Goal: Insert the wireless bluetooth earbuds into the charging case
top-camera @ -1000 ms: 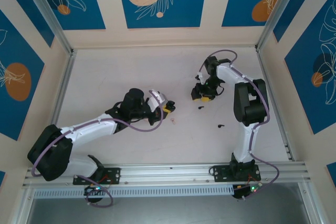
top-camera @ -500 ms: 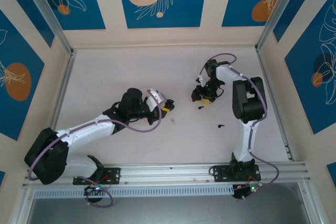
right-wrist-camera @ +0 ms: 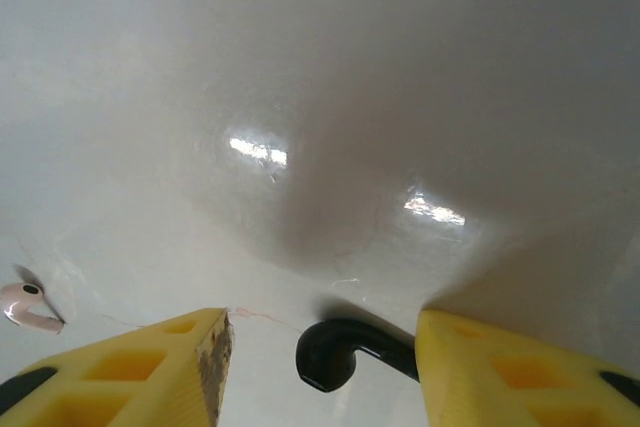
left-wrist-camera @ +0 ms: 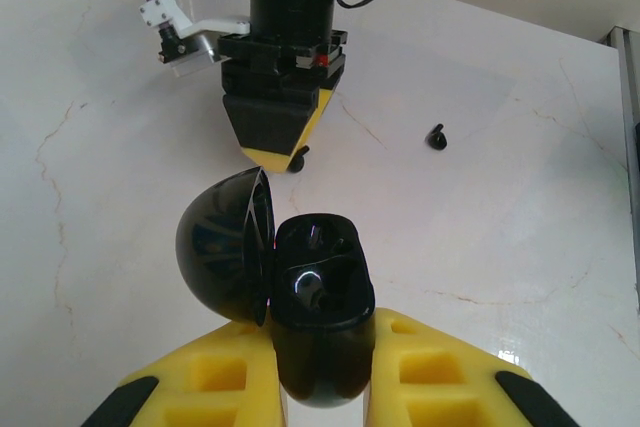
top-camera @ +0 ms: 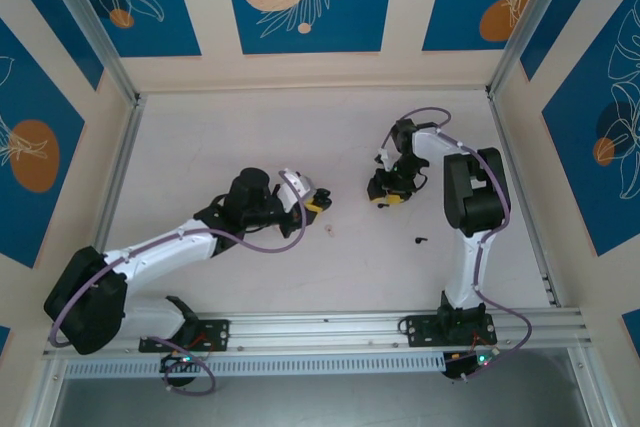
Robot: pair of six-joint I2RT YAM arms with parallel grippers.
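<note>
My left gripper [left-wrist-camera: 320, 347] is shut on the black charging case [left-wrist-camera: 318, 287], whose lid [left-wrist-camera: 222, 252] hangs open to the left. From above, this gripper [top-camera: 318, 202] sits mid-table. My right gripper [right-wrist-camera: 322, 332] is open and down at the table, with one black earbud [right-wrist-camera: 335, 352] lying between its fingers. The earbud's stem reaches the right finger [right-wrist-camera: 500, 372], and a gap remains on the left side. In the top view that gripper [top-camera: 385, 192] stands over this earbud [top-camera: 381, 204]. A second earbud [top-camera: 419, 241] [left-wrist-camera: 436, 136] lies apart on the table.
A small pale pink piece [right-wrist-camera: 25, 307] lies on the white marble table [top-camera: 250, 137] left of my right fingers. The right gripper [left-wrist-camera: 288, 147] faces the case in the left wrist view. Metal rails [top-camera: 120, 167] and patterned walls bound the table.
My right gripper has come nearer and lower, down around the first earbud. The left arm has shifted slightly with the case still held.
</note>
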